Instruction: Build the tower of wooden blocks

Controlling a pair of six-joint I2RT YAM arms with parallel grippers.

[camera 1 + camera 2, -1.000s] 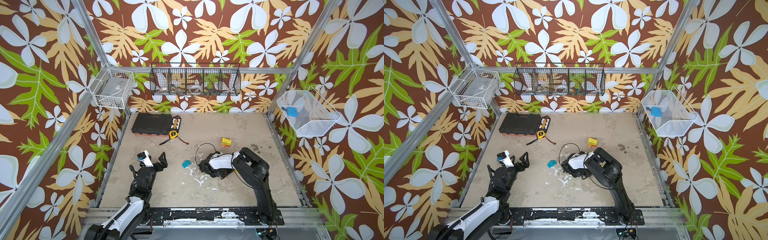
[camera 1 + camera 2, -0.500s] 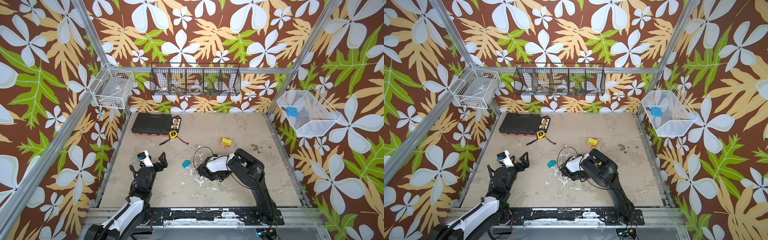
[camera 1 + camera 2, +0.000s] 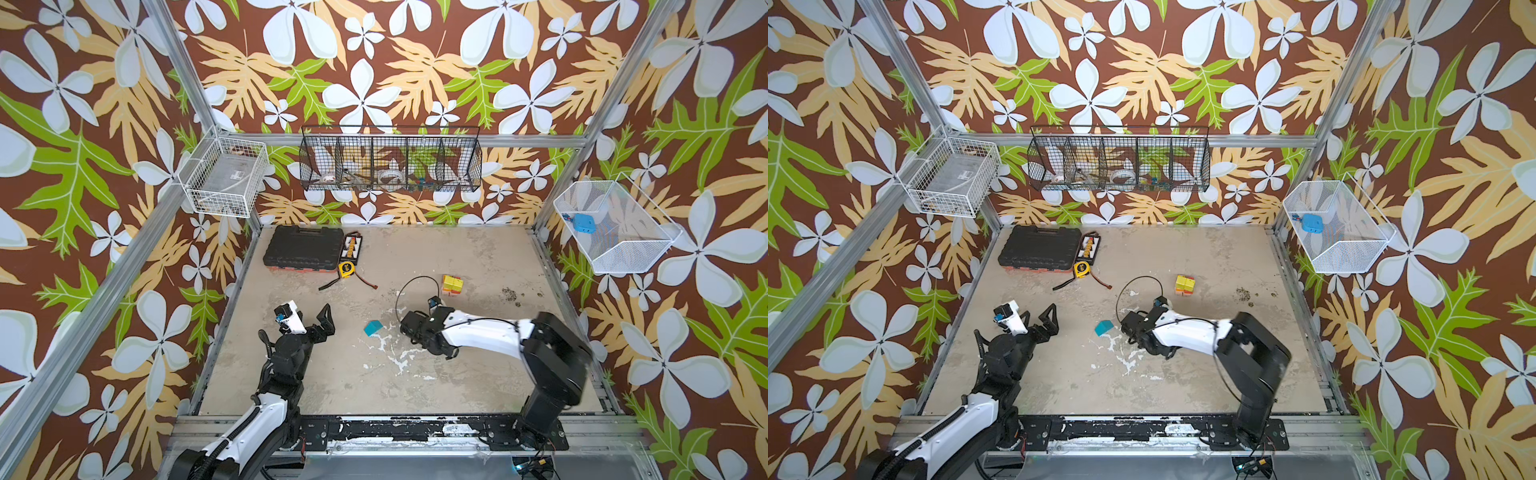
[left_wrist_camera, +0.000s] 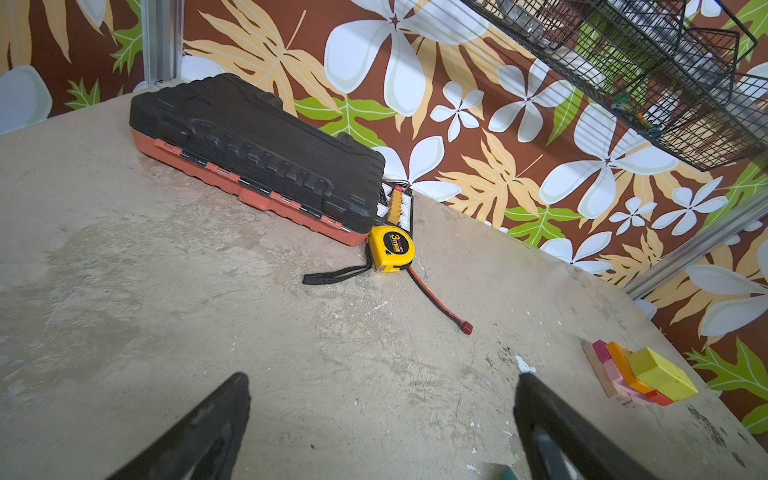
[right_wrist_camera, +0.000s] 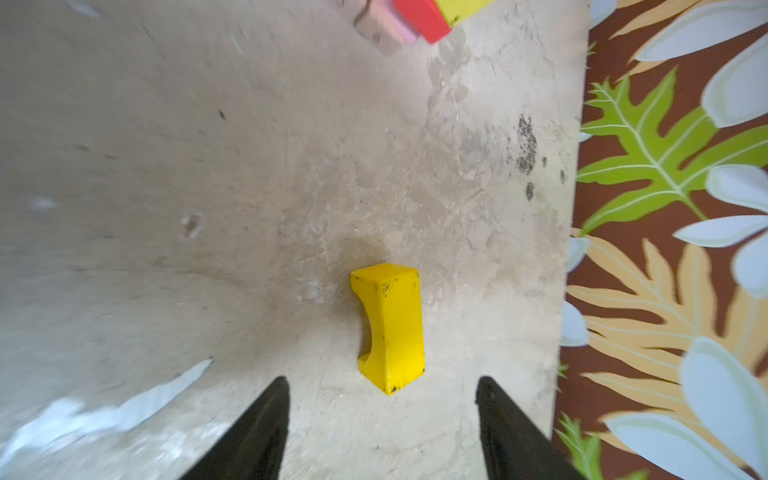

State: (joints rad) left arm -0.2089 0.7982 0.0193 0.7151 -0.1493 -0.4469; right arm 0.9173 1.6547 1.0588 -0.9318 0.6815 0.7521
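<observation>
Your right gripper (image 5: 380, 380) has its jaws wide apart and holds nothing. A yellow block (image 5: 392, 328) with an arched cut in one side lies flat on the table (image 5: 208, 166) just ahead of the fingertips. Its near end reaches between them, with a gap on each side. In both top views you cannot find this block, because the gripper's own dark body covers it and the fingers as well. Farther ahead of that gripper, well apart from it, is the tower (image 3: 451, 285). The right wrist view shows only one corner of it at the frame edge, red, pink and yellow, blurred and cut off. In the left wrist view the tower (image 4: 640, 376) shows a tan plank, pink, orange and red pieces and a yellow one on top, but you cannot count the blocks. A teal block (image 3: 372, 328) lies just beside the right gripper, between it and the left gripper (image 4: 382, 378), touching neither. The left gripper is also wide open and empty, above bare table. Only its fingertips show in its wrist view, and a teal sliver at that view's lower edge is too cut off to name. Far ahead of it lie a black case (image 4: 257, 153) and, just beside the case, a tape measure (image 4: 392, 249).
</observation>
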